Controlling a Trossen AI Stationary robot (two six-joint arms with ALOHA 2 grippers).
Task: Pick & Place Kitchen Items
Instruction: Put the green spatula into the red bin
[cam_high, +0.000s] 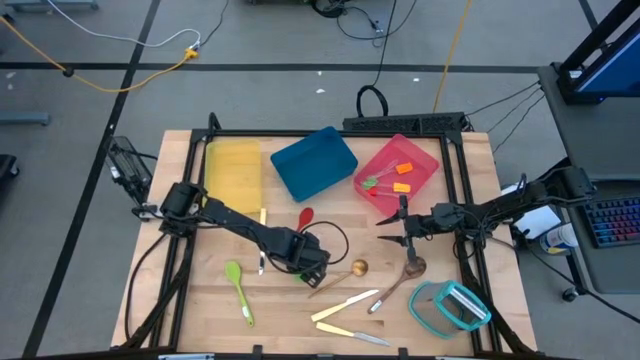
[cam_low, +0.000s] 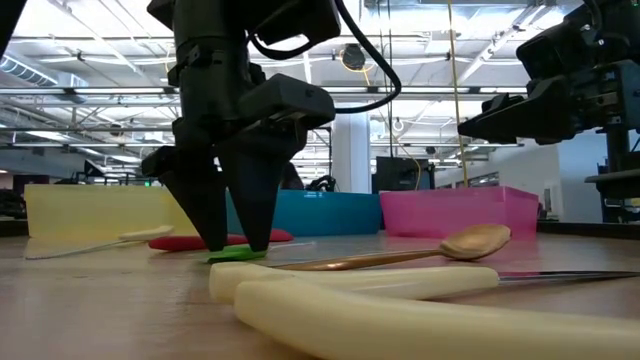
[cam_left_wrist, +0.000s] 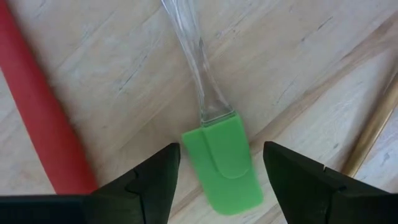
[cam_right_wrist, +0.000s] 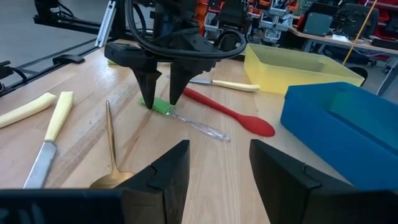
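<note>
Left gripper (cam_left_wrist: 217, 168) down at mid-table, fingers spread wide, straddling the green silicone head of a clear-handled spatula (cam_left_wrist: 224, 158) flat on the wooden table (cam_left_wrist: 298, 56); handle running straight away from the fingers; beside it, a long red spoon (cam_right_wrist: 227, 112); farther off, right gripper (cam_high: 400, 232) hovering, fingers apart, empty.

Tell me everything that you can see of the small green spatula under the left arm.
The spatula has a flat green blade, rubbery in look, with rounded corners, and a clear, glassy handle fixed into its top. It lies flat on the wooden table, beside the red spoon, not touching it. The left pincer stands open straight over the blade, one finger on each side; whether the tips touch it I cannot tell.
</note>
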